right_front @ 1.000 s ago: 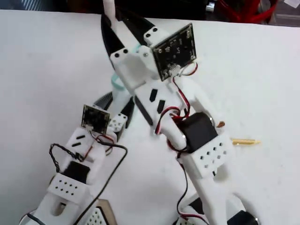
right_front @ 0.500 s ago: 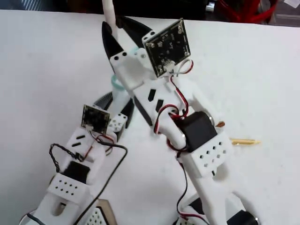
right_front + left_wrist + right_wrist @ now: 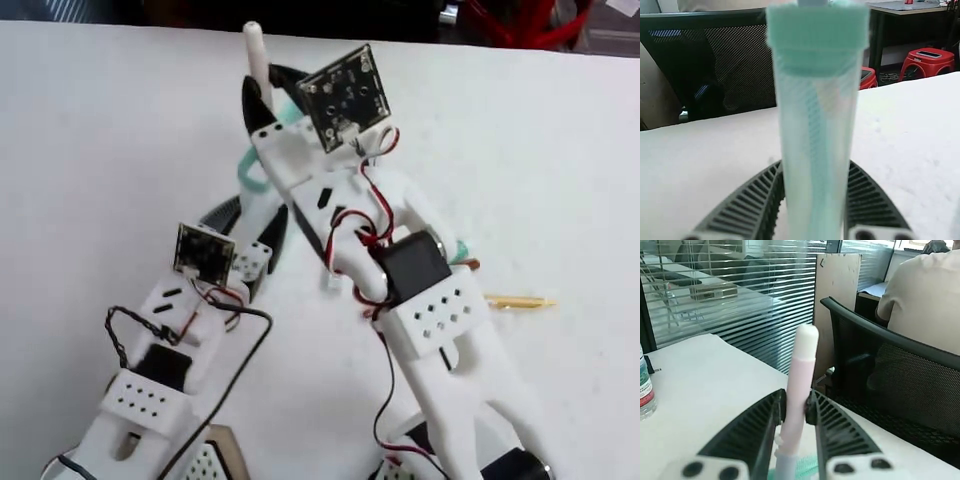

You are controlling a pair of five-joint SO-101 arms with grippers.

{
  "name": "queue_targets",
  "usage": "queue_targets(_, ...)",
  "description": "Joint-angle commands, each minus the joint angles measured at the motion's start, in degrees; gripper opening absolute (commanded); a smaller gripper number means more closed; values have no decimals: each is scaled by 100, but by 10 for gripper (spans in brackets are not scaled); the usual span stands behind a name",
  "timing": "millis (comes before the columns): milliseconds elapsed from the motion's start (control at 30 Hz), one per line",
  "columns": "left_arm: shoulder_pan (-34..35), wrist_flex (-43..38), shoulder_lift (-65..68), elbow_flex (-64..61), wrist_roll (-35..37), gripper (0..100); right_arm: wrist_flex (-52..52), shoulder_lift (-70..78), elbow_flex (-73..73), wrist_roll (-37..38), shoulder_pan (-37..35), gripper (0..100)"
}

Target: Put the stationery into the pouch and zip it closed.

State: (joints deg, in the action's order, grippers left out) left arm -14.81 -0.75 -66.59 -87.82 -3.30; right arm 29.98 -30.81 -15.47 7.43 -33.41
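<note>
My left gripper [image 3: 815, 168] is shut on the pouch [image 3: 815, 120], a translucent sleeve with a teal band at its end, which stands up between the ribbed fingers. From above, the left gripper [image 3: 250, 210] sits left of the middle, with teal pouch edge [image 3: 245, 176] showing just beyond it. My right gripper [image 3: 796, 396] is shut on a pink-white pen [image 3: 801, 365] that sticks out past the fingertips. In the high view the right gripper [image 3: 270, 88] holds the pen [image 3: 256, 48] near the table's far edge, beyond the pouch.
A gold pen [image 3: 520, 302] lies on the white table [image 3: 90, 130] to the right of the right arm, with a small brown item [image 3: 470, 265] beside the arm. A clear bottle [image 3: 644, 390] stands farther off. A black mesh chair [image 3: 900, 375] is behind the far edge.
The right gripper has swung right and drawn back from the far edge with the pen, its wrist turning. The left arm has stayed put with the pouch.
</note>
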Motion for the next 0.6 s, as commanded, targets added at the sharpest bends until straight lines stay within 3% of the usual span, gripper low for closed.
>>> queue_targets(0,13,-105,-57,26,-53,173,22,-224,-88,35,48,18)
queue_targets(400,-31,-88,-48,26,-53,173,13,-1446,-1046,26,40,21)
queue_targets(567,-48,-70,-48,26,-53,173,444,-1473,-1055,62,-321,53)
